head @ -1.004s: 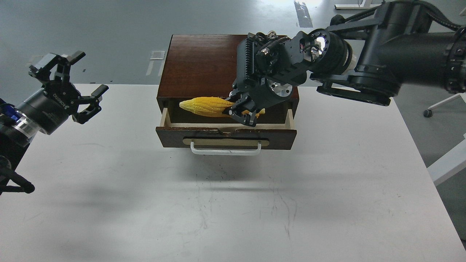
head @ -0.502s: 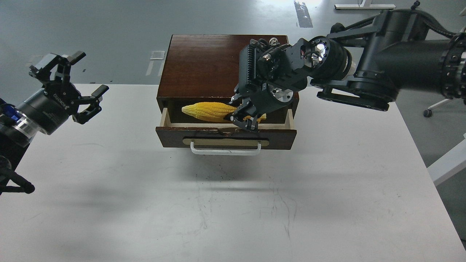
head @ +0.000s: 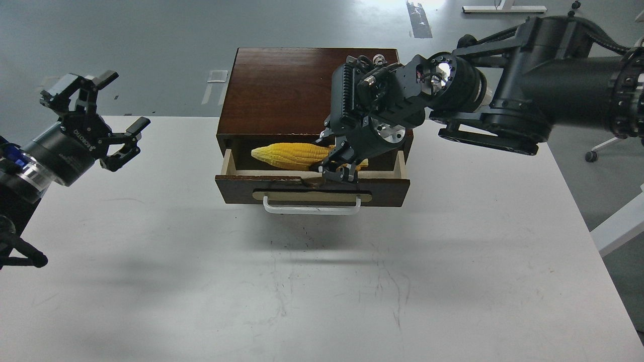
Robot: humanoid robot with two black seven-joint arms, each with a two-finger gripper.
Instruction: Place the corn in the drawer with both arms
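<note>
Nearest lies the bare white scuffed tabletop (head: 312,291), and at its far side stands the dark brown wooden cabinet (head: 282,85), its dark brown drawer with pale wood inner sides (head: 312,187) pulled open toward the viewer, the white bar handle (head: 312,207) on its tan oval plate facing front. Inside the open drawer sits the bright yellow, tapered plastic corn cob with ridged kernel rows (head: 289,155). Its long axis runs left to right, parallel to the drawer front, with the narrow tip pointing left and the thick end hidden under the right gripper (head: 336,168). That gripper reaches down into the drawer over the cob's right portion; its black fingers are close around the thick end, but whether they clamp it or have let go cannot be told from this angle. The cob looks light and stiff, a hollow moulded piece; the ridges should give some purchase, though the smooth plastic and the taper could let it slide toward the tip, so the thicker half is the sound place to take hold, across its width. Off to the left, well apart from the cabinet, the left gripper (head: 108,118) hangs above the table with fingers spread wide, holding nothing.
</note>
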